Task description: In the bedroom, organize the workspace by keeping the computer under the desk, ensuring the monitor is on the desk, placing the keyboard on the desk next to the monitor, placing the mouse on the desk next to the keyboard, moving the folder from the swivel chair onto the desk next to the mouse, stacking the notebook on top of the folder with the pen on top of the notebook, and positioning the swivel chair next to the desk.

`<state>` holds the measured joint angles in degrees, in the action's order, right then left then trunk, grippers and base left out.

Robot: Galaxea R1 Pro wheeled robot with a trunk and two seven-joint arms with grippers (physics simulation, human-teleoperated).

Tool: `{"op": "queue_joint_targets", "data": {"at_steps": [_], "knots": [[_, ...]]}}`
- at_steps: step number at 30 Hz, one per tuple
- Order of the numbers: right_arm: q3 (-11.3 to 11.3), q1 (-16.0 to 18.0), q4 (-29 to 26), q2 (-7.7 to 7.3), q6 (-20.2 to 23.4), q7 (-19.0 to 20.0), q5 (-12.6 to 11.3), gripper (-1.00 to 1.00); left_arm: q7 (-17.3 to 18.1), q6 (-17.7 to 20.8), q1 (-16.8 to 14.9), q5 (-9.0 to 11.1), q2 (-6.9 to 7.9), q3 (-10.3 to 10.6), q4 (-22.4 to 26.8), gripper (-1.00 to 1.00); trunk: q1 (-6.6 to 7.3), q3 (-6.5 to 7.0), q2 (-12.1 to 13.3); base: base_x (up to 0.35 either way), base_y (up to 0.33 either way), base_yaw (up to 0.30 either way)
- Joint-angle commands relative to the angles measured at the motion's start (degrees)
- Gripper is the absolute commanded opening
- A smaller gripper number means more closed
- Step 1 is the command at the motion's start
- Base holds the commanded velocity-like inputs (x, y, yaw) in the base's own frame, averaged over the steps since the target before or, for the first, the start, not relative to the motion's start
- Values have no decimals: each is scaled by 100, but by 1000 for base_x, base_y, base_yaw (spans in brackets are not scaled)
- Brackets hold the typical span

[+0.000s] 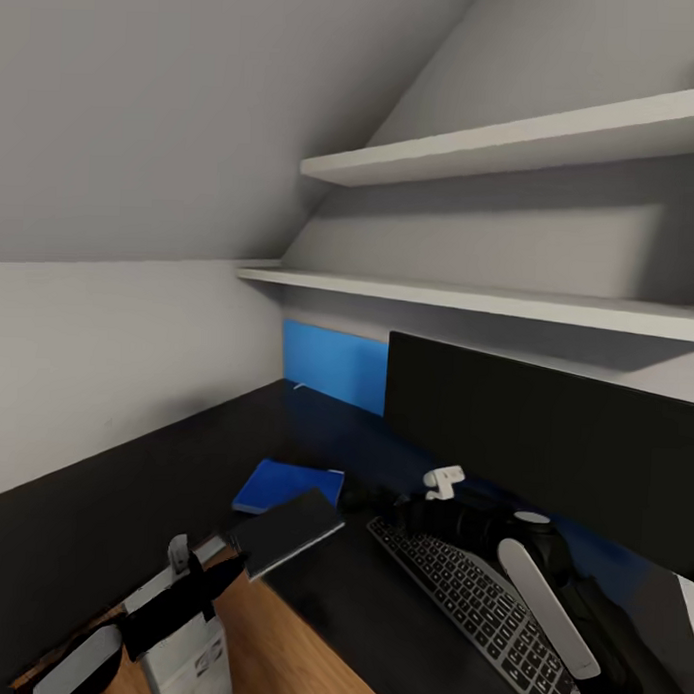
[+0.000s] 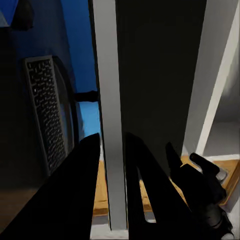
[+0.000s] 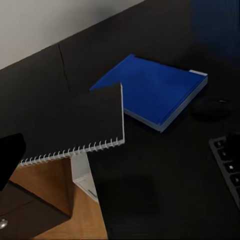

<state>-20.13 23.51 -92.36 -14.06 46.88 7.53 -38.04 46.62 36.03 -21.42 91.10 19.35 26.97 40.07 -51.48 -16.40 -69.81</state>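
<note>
One notebook (image 1: 286, 530) is in hand: a thin, dark grey book with a white wire spiral along one edge. It lies left of centre in the head view, near the front edge of the tabletop (image 1: 131, 510).

- **Grip:** The left gripper (image 2: 114, 142) has its jaws pinching the notebook. In the left wrist view the pale page edges run straight up between the two dark fingers.
- **Position:** In the right wrist view one corner of the notebook overlaps the near corner of the folder (image 3: 150, 92). You cannot tell whether the two touch.
- **Handling:** Expect the notebook to be light and slightly flexible, so it is likely to droop away from the pinch. Hold it by a plain edge rather than the spiral, where the wire could slip or snag.
- **Folder:** It is bright blue, flat and smooth-faced, with white page edges, and should slide easily on the glossy black top.
- **Surroundings:** The mouse (image 3: 210, 107) lies just beside the folder, with the keyboard (image 1: 468, 596) further right below the monitor (image 1: 544, 444).
- **Right gripper (image 1: 421, 512):** It is dark against dark, so the state of its jaws cannot be determined.
</note>
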Motion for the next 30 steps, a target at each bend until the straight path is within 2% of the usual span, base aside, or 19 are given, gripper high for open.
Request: {"op": "queue_joint_targets", "data": {"at_steps": [1, 6, 7, 8, 10, 11, 14, 15, 18, 24, 26, 30], "knots": [[-9, -10, -1, -23, 19, 31, 33, 100, -78, 86, -42, 46, 38, 25, 9, -100, 22, 11, 37, 0, 0, -259], [-31, -92, -1, -130, 18, 30, 33, 100, -564, 443, -481, 42, 135, 20, 35, -100, 132, 103, 237, 0, 0, -279], [-23, -104, -1, -161, 45, 29, 33, 100, -871, 691, -851, 40, 167, 19, 41, -100, 154, 123, 277, 0, 0, -295], [-23, -104, -1, -161, 45, 29, 33, 100, -871, 691, -851, 40, 167, 19, 41, -100, 176, 143, 317, 0, 0, -295], [-20, -107, -1, -164, 56, 29, 33, 100, -953, 778, -1042, 41, 182, 18, 25, -100, 220, 183, 398, 0, 0, -296], [-23, -112, -1, -165, 71, 29, 33, 100, -1150, 864, -1295, 42, 290, 11, -4, -100, 242, 201, 438, 0, 0, -276], [-83, -119, -1, -162, 72, 29, 33, 100, -1170, 864, -1312, 45, 368, 1, -8, -100, 308, 257, 558, 0, 0, -223], [-298, -120, -1, -164, 57, 29, 33, 100, -1182, 865, -1318, 52, 468, -14, -18, -100, 330, 275, 598, 0, 0, -63], [-448, -117, -1, -166, 58, 36, 33, 100, -1188, 869, -1317, 54, 582, -22, -23, -100, 396, 329, 719, 0, 0, -34], [-507, -117, -1, -163, 66, 39, 33, 100, -1190, 885, -1321, 53, 754, -20, -25, -100, 528, 437, 959, 0, 0, -10], [-517, -118, -1, -161, 71, 36, 33, 100, -1190, 910, -1331, 49, 833, -18, -26, -100, 528, 437, 959, 0, 0, -3], [-523, -118, -1, -160, 72, 32, 33, 100, -1196, 916, -1331, 44, 890, -15, -26, -100, 528, 437, 959, 0, 0, -2]]}}
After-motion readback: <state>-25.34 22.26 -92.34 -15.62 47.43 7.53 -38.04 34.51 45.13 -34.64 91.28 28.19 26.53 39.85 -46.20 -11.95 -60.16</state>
